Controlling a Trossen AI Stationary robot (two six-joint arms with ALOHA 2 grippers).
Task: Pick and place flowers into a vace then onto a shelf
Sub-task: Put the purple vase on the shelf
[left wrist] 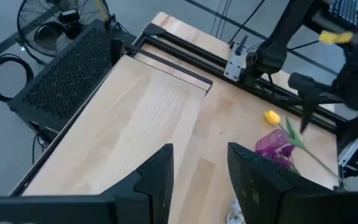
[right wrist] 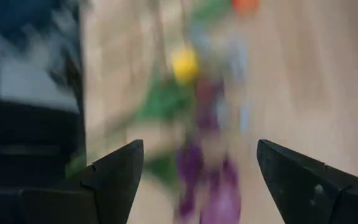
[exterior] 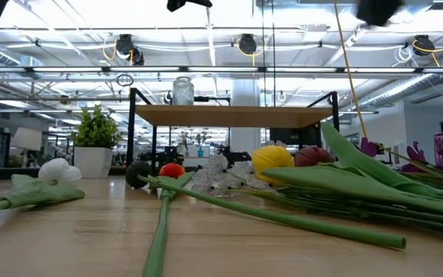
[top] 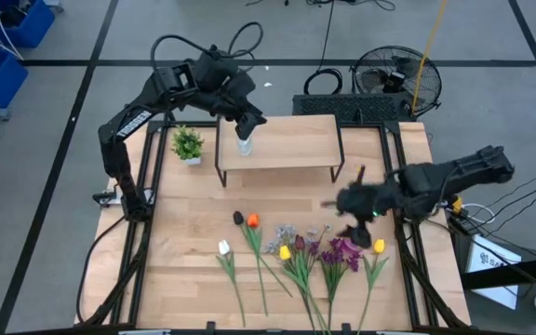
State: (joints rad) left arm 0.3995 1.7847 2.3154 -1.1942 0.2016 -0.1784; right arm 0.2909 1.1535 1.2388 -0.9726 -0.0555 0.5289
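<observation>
Flowers (top: 291, 256) lying in a row on the tabletop (top: 184, 233) near its front edge, stems toward the front. Clear glass vase (top: 245, 142) upright at the left end of the shelf (top: 291, 149). Left claw (top: 249, 121) above the vase, fingers parted, nothing held. Right claw (right wrist: 194, 171) wide open and empty, apparently over the purple blooms (top: 342, 251); motion blur in its wrist view.

Right wrist view motion-blurred: flowers (right wrist: 197, 124) smeared; right gripper (top: 356, 212) blurred in high view
</observation>
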